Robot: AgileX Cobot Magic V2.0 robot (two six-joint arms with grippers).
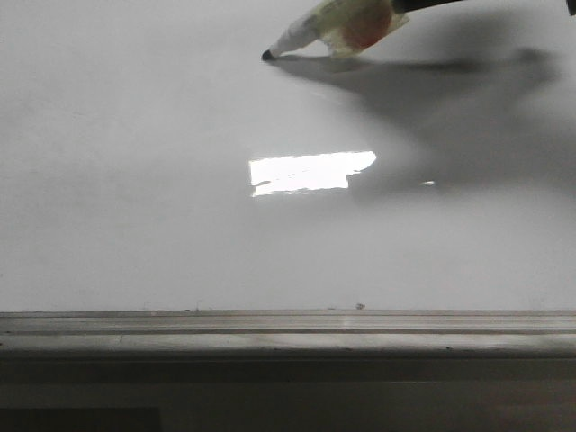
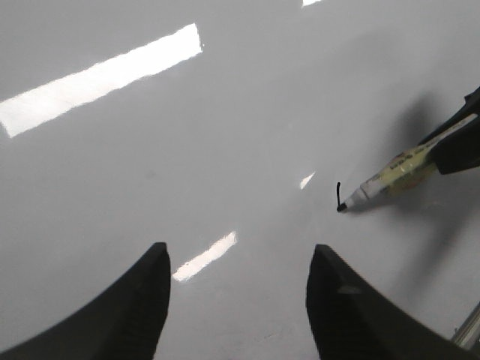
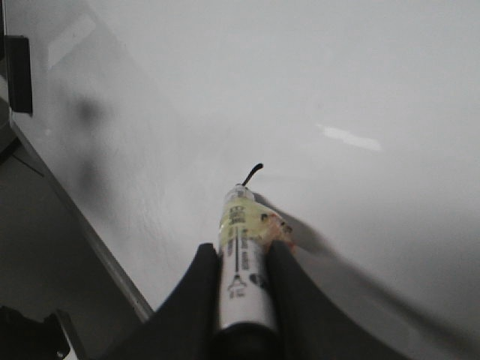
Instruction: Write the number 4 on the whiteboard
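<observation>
Front view shows the marker [image 1: 310,34] entering from the far right corner of the whiteboard [image 1: 135,180], its black tip touching the board near the far edge; no ink line is discernible there. Left wrist view reveals a short black stroke [image 2: 339,194] of the number 4 running from the tip, confirmed in the right wrist view [image 3: 253,173]. The right gripper [image 3: 241,281] is clenched on the marker barrel, both fingers pressing its sides. The left gripper [image 2: 236,300] hangs above the board with its jaws spread and nothing between them, well apart from the marker. A grey metal ledge [image 1: 288,328] borders the near edge. Bare board extends left and toward the near edge. A bright glare patch [image 1: 310,171] lies mid-board.
</observation>
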